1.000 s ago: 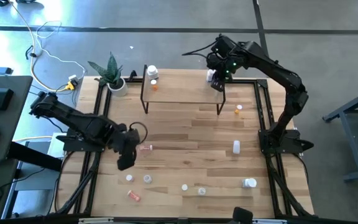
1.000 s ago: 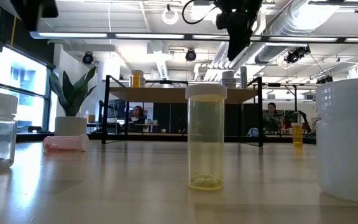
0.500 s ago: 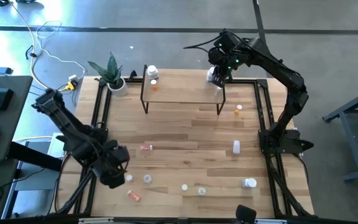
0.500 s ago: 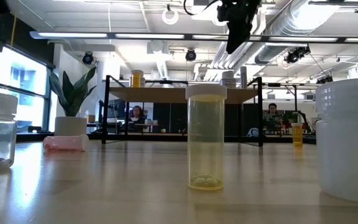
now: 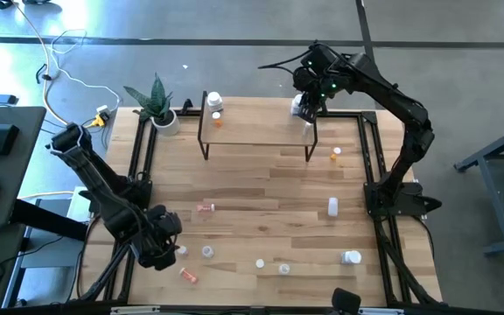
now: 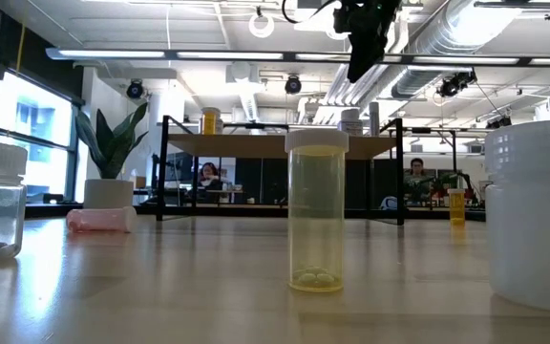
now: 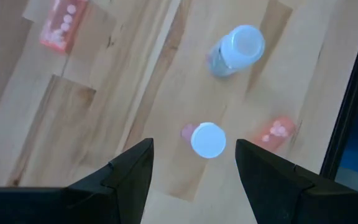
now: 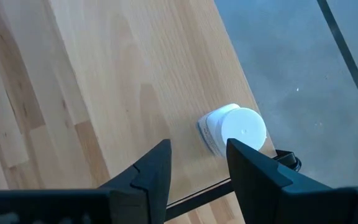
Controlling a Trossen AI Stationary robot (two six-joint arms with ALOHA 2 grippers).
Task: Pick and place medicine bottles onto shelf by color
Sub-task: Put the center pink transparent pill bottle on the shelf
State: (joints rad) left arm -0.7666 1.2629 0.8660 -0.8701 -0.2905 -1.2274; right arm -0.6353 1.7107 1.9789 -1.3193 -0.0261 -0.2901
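Hovering open at the bench's (image 5: 261, 188) seven o'clock, the left tool (image 7: 191, 163) risks toppling the white-capped bottle (image 7: 207, 139) if lowered off-centre.

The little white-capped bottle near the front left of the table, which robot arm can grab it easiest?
Probably the left: the left gripper hovers open right above that bottle, while the right gripper is far off over the shelf.

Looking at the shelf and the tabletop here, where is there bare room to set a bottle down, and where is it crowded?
The shelf is bare through its middle, between the bottles at its left end and the white bottle at its right corner under the right gripper. The tabletop's centre, below the shelf, is free. The front edge is crowded, near the left gripper.
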